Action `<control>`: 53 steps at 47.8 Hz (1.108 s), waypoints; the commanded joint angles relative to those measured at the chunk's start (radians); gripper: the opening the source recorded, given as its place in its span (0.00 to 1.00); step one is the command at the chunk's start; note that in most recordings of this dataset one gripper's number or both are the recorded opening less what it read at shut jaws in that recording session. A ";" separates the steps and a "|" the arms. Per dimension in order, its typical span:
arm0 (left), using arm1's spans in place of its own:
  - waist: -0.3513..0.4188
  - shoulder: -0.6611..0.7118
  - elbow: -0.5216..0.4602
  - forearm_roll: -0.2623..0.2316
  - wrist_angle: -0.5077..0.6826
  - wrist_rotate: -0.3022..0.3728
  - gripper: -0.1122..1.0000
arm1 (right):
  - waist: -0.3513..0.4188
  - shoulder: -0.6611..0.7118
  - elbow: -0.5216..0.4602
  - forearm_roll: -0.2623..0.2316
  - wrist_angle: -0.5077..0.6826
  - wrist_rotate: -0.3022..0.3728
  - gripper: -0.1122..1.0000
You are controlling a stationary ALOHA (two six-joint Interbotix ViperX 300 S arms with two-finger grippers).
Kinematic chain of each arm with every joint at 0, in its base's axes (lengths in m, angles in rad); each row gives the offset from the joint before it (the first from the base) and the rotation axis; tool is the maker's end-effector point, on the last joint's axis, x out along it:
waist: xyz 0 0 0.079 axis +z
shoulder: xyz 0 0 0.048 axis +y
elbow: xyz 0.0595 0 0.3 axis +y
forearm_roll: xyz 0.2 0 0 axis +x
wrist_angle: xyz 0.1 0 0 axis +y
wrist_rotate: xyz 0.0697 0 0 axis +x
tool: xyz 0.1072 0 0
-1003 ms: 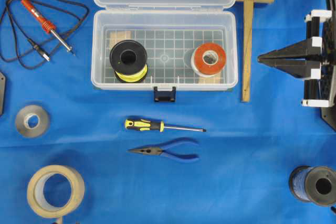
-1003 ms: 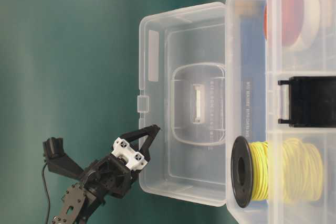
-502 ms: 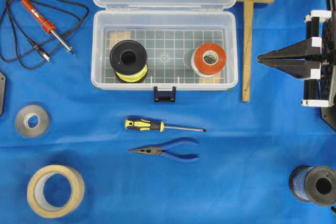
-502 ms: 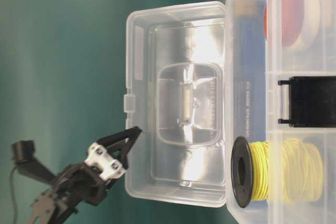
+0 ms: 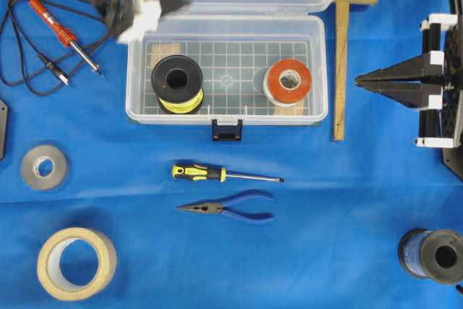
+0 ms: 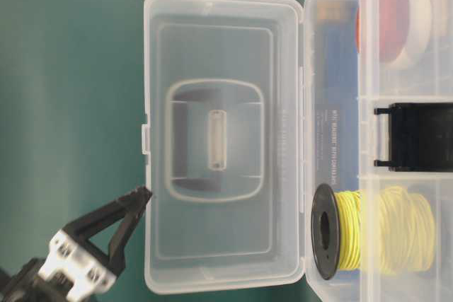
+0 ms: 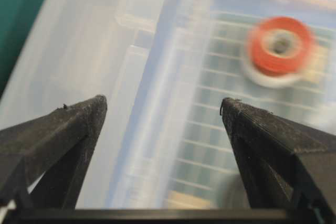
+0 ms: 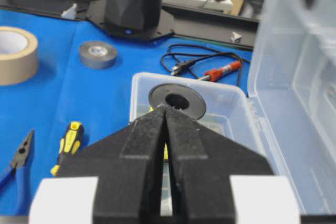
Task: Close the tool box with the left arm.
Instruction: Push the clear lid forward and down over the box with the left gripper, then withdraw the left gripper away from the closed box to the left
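Left pincer (image 5: 177, 3), jaws wide apart, sits at the tool box (image 5: 226, 70) lid's outer-left edge, lid upright; right pincer (image 5: 359, 83) pressed together, well clear.

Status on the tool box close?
Left claw open, behind raised lid. Right claw shut, parked. Tool box unlatched; nothing above the rim.

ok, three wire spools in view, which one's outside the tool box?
The blue-wire spool, standing alone on the blue cloth at the overhead view's bottom right. The yellow-wire spool and the orange spool both sit inside the tool box.
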 commanded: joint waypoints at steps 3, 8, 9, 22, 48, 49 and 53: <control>-0.080 -0.026 0.061 -0.009 0.028 -0.052 0.92 | 0.000 0.002 -0.014 -0.002 -0.012 -0.002 0.10; -0.150 -0.055 0.098 -0.009 0.028 -0.109 0.92 | -0.002 -0.002 -0.015 -0.002 -0.012 -0.002 0.10; -0.175 -0.063 0.107 -0.009 0.028 -0.126 0.92 | 0.000 -0.003 -0.014 -0.002 -0.012 -0.002 0.10; -0.359 -0.115 0.143 -0.012 0.029 -0.348 0.91 | 0.000 -0.003 -0.015 -0.002 -0.014 -0.002 0.10; -0.419 -0.495 0.321 -0.002 -0.258 -0.215 0.91 | -0.002 -0.014 -0.017 -0.002 -0.014 0.000 0.10; -0.420 -0.514 0.336 -0.002 -0.272 -0.213 0.91 | -0.002 -0.015 -0.015 -0.002 -0.014 0.000 0.10; -0.420 -0.598 0.410 -0.002 -0.327 -0.212 0.91 | 0.000 -0.018 -0.017 -0.002 -0.014 0.000 0.10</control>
